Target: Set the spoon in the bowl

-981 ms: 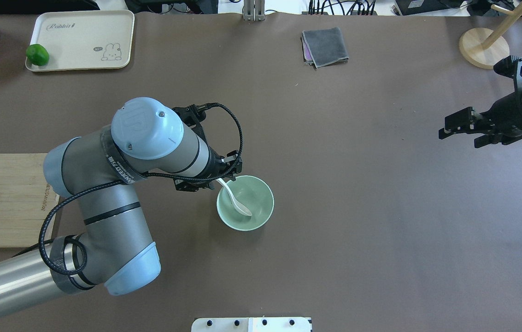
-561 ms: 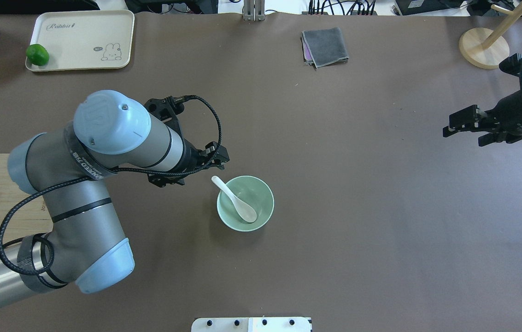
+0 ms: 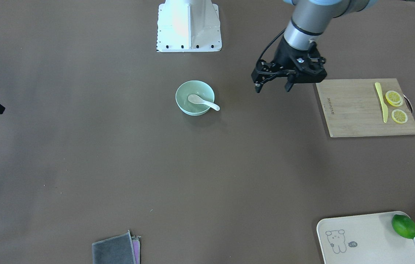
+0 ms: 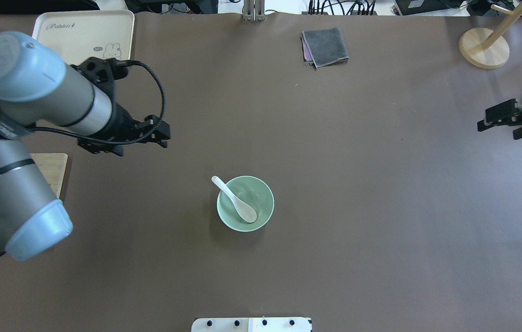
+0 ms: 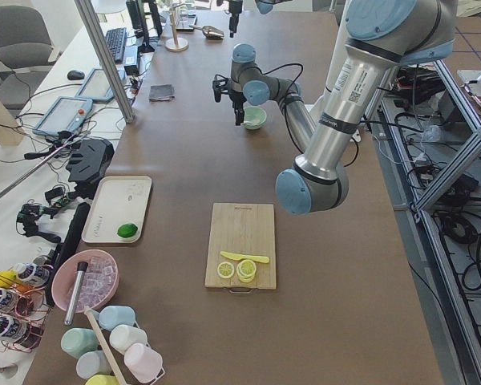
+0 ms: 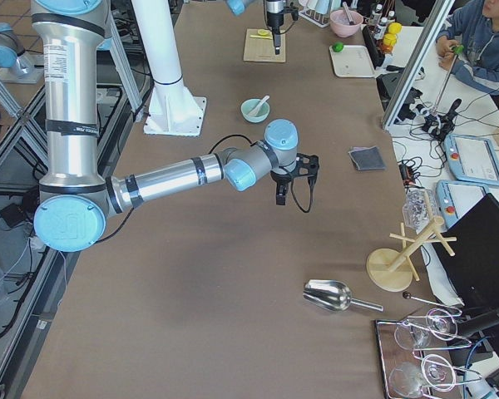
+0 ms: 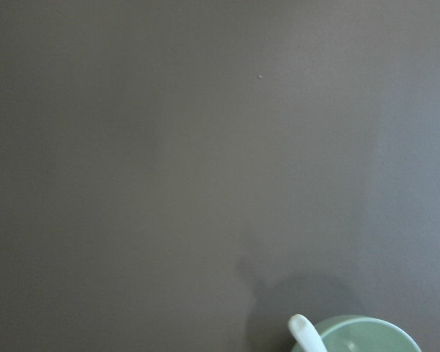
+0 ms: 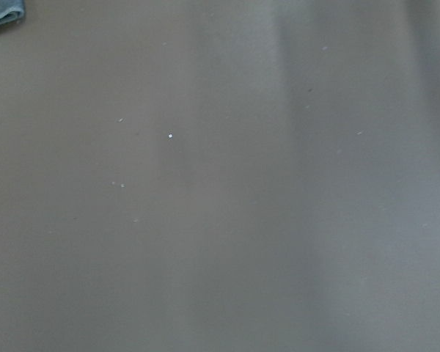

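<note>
The pale mint-green bowl [image 4: 261, 191] stands mid-table. The white spoon [image 4: 237, 200] lies in it, scoop down on the bottom, handle leaning over the rim toward the left arm's side. Both also show in the front view, bowl [image 3: 187, 90] and spoon [image 3: 202, 101], and at the bottom edge of the left wrist view, bowl [image 7: 367, 336] and spoon [image 7: 304, 331]. My left gripper [image 4: 134, 140] [image 3: 272, 88] is open and empty, well apart from the bowl, near the cutting board. My right gripper [image 4: 502, 129] is open and empty at the far right edge.
A wooden cutting board [image 3: 354, 110] holds a yellow knife [image 3: 380, 101] and lemon slices [image 3: 394, 98]. A cream tray [image 3: 368, 242] carries a lime [image 3: 404, 226]. A grey cloth [image 4: 325, 46] and a wooden stand base [image 4: 483, 47] sit at the far edge.
My left gripper let go of the spoon, which settled into the bowl. The left arm then drew back up and to the left. The right gripper moved further right.
</note>
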